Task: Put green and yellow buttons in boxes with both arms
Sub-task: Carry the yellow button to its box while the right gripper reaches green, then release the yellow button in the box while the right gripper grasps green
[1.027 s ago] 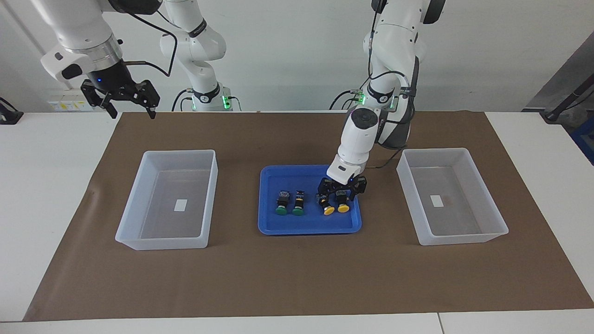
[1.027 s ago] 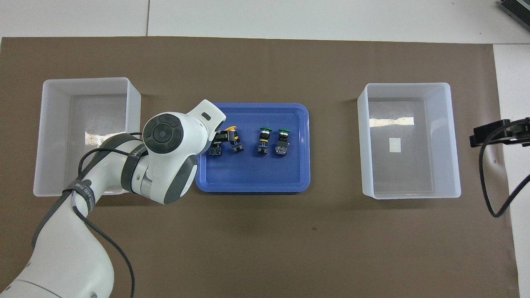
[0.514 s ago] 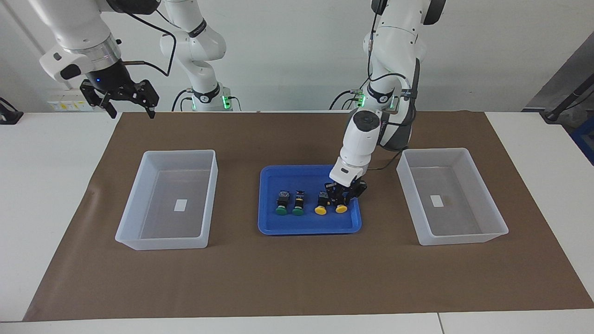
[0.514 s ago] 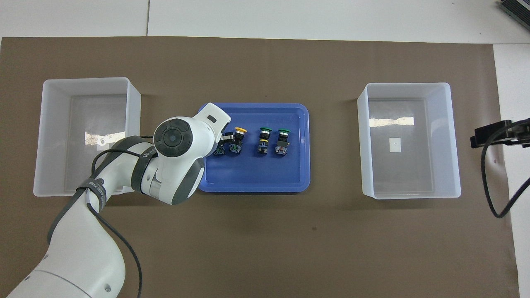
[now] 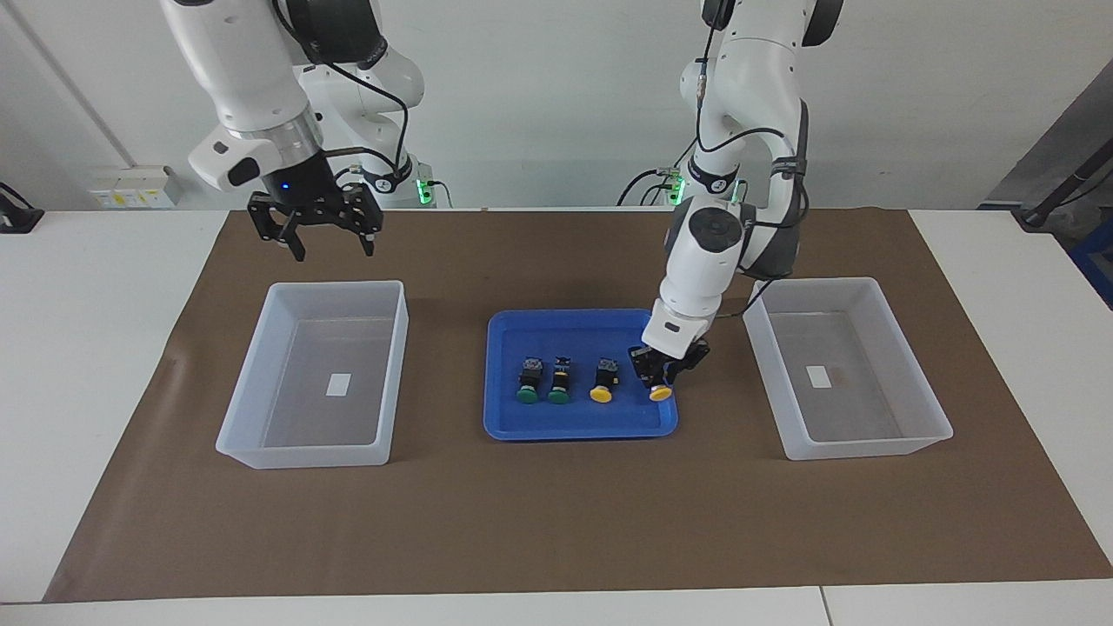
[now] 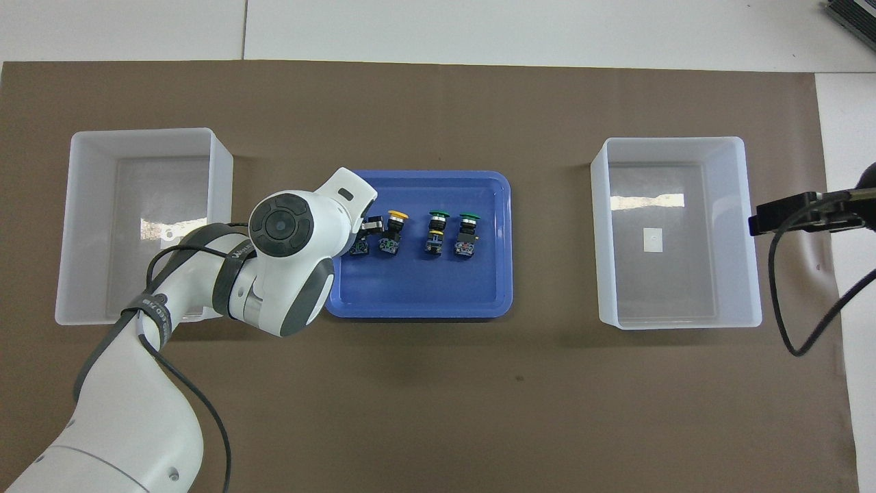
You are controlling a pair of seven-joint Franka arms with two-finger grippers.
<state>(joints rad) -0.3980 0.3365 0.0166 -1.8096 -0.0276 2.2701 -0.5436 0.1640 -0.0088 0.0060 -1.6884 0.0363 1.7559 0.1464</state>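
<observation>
Gripping a round-capped yellow button (image 5: 660,389) over the glossy blue tray (image 5: 513,426), left claw (image 5: 664,376); right claw (image 5: 314,228) spread.

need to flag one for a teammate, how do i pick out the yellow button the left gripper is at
Find the blue tray between the two clear boxes; four buttons lie in a row on it. Yours is the yellow button at the row's end toward the left arm, with the left gripper closed around it. The other yellow button lies free.
</observation>
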